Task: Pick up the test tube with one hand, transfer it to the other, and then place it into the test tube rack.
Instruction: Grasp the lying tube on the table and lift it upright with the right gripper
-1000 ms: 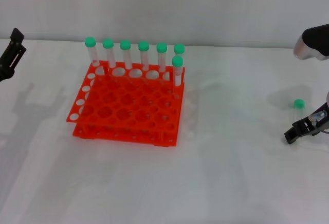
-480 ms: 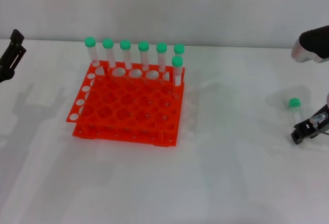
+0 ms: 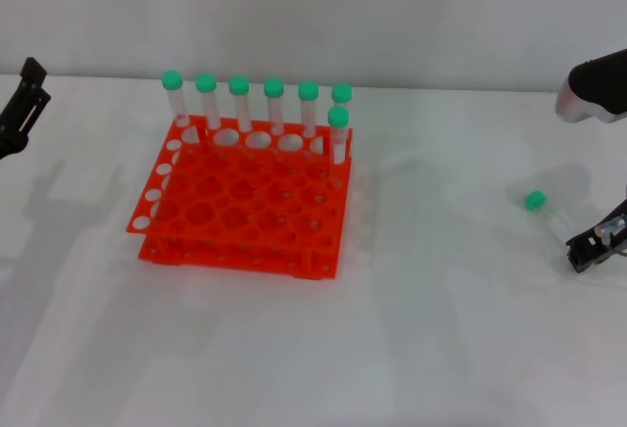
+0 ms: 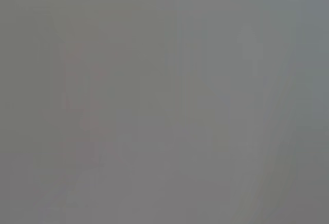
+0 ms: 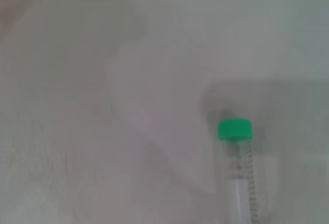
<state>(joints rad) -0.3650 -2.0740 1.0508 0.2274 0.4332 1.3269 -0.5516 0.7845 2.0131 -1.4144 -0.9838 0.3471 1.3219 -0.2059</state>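
Tube (image 3: 545, 212) at right of frame, tilted, green cap toward upper left, clear body running down-right to right end effector (image 3: 594, 248) at right edge. End effector is closing on tube's lower end, tube still on bench (image 3: 431, 329). Rack (image 3: 243, 199) left of centre, well apart. Left end effector (image 3: 22, 104) parked at far left edge; open or closed, cannot tell. Right arm far nearer.

Eight green-capped tubes: seven in rack (image 3: 245, 202), one loose tube (image 3: 549, 212).

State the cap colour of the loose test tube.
Green; the test tube cap shows best in the right wrist view.
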